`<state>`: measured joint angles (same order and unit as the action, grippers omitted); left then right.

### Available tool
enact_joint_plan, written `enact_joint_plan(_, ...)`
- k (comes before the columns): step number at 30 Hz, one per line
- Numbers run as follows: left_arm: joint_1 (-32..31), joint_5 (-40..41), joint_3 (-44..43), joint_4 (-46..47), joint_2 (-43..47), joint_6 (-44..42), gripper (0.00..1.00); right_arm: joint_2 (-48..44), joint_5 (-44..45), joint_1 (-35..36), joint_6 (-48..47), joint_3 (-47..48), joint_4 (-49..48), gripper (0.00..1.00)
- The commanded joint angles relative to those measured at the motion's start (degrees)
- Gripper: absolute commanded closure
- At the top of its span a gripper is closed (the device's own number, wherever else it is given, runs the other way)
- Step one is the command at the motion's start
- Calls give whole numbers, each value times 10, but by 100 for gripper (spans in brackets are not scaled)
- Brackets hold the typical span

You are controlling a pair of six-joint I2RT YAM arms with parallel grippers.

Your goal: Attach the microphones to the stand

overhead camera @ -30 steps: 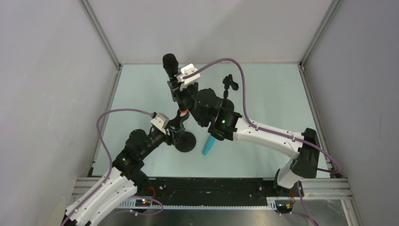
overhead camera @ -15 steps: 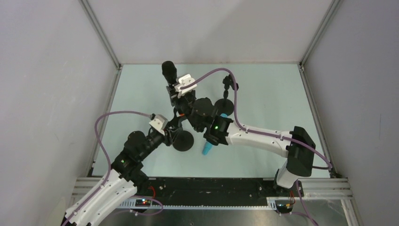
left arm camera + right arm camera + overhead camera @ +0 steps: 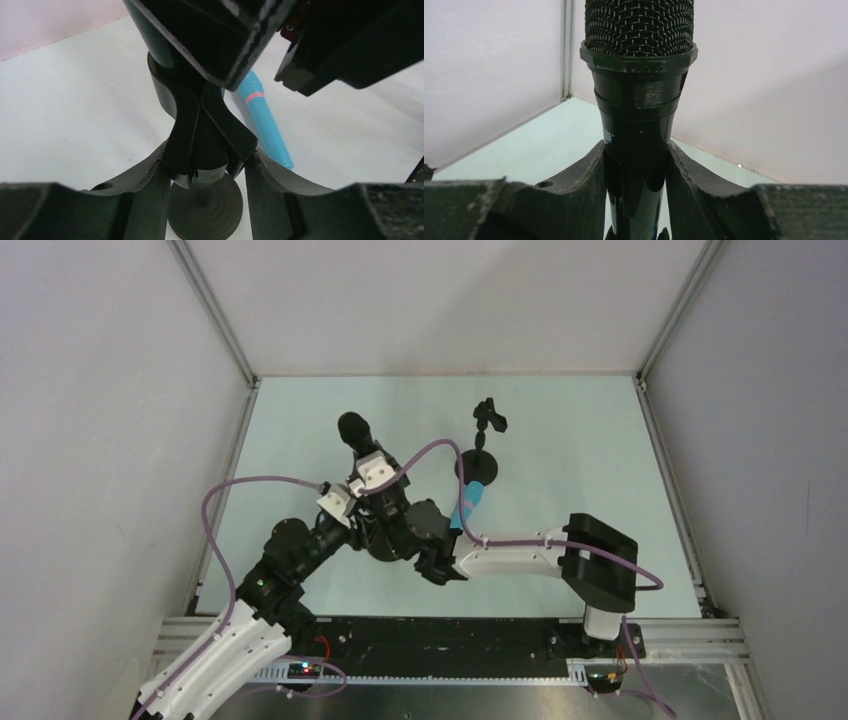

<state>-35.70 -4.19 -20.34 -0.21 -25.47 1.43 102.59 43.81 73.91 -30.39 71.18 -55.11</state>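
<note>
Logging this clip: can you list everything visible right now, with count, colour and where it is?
black microphone: one, black with a mesh head, upright, held by the right gripper at the near stand's clip
turquoise microphone: one, turquoise-blue, lying on the table between the two stands, partly hidden by the right arm
near stand: one, black, near-left part of the table, held at its clip
far stand: one, black, far middle of the table, clip empty
table: one, pale green
walls: pale grey, on three sides
cables: two, purple, one per arm
left gripper: black, closed on the near stand
right gripper: black, closed on the black microphone
</note>
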Motion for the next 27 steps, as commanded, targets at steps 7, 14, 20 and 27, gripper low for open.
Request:
enact_joint_plan(7,-2,12,-17,8,-8,-9,57,25,106,42,-134,-16,-251,87)
enact_joint_plan(14,5,18,-31,7,-18,-13,44,-54,78,34,-6,-29,-24,34)
enact_joint_plan(20,6,8,-39,6,-21,-38,36,-127,42,22,99,-39,150,13)
enact_joint_plan(27,8,18,-63,-25,-21,-51,1,-203,43,44,93,-57,204,6)
